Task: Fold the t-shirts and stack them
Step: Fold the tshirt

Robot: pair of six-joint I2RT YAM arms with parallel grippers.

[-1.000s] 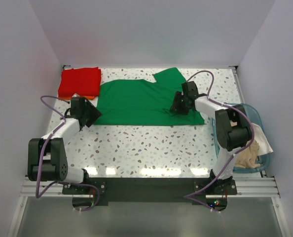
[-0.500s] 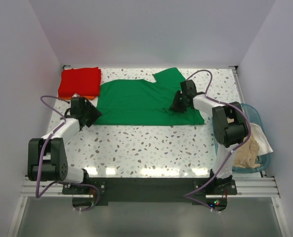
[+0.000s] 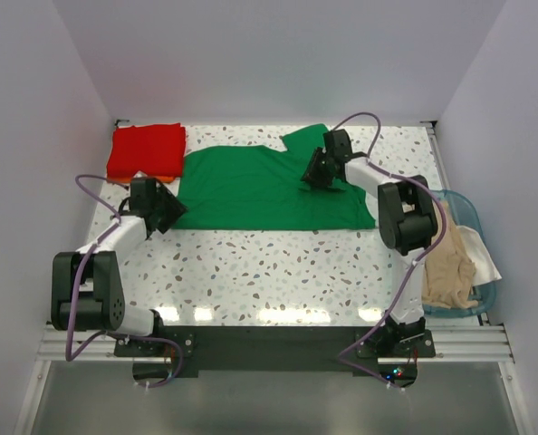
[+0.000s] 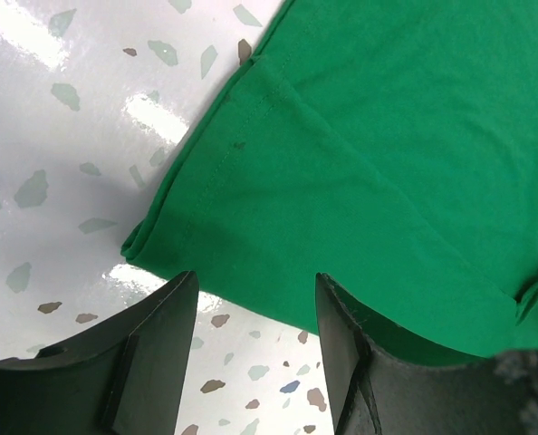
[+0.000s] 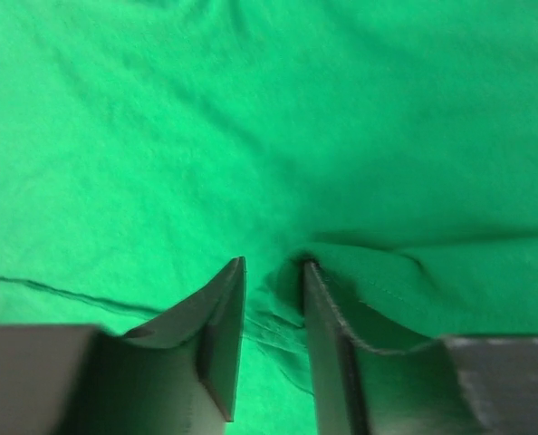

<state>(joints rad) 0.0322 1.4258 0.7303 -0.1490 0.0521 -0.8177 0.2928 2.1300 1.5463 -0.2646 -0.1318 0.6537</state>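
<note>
The bright green t-shirt (image 3: 251, 186) lies spread flat across the middle of the table. A folded red t-shirt (image 3: 147, 149) sits at the back left on an orange one (image 3: 163, 176). My left gripper (image 3: 165, 213) is open at the green shirt's near-left corner; in the left wrist view (image 4: 255, 276) bare table shows between its fingers and the shirt edge (image 4: 360, 136) lies just ahead. My right gripper (image 3: 319, 172) is on the shirt's right part, near the sleeve. In the right wrist view (image 5: 271, 267) its jaws are almost together on bunched green cloth (image 5: 206, 118), with a hemmed fold over the right finger.
A translucent blue basket (image 3: 465, 210) stands at the right edge, holding a beige t-shirt (image 3: 446, 272) and a white one (image 3: 482, 254). White walls enclose the table on three sides.
My right gripper has moved back and left across the green shirt, and the cloth near the right sleeve has shifted with it. The left arm has not moved.
</note>
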